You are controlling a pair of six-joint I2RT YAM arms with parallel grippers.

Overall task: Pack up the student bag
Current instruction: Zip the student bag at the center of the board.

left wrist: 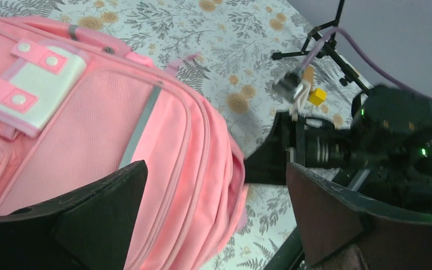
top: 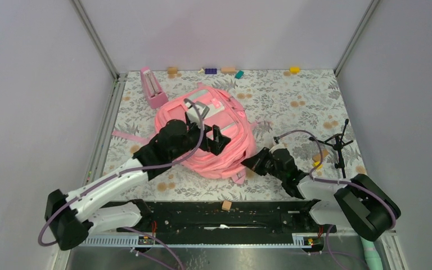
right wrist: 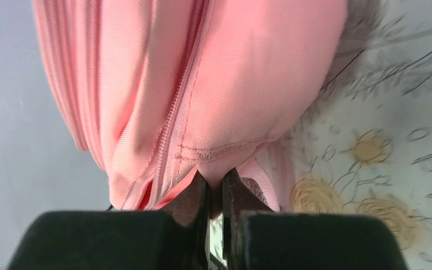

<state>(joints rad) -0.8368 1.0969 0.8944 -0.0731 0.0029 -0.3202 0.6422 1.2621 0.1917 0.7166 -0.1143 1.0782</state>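
The left gripper (top: 216, 138) hangs over the bag (top: 239, 134), jaws spread wide, holding nothing. The bag lies mid-table (top: 298, 101) — pockets up. At its right edge the right gripper (top: 248, 163) is pinched tight on pink fabric — just beside the zipper (right wrist: 169, 130).

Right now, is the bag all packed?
Not yet. Done: nothing shows as packed. In hand: the right gripper pinches the student bag at its edge; the left gripper hangs open above it. Left: small blocks lie out on the table.
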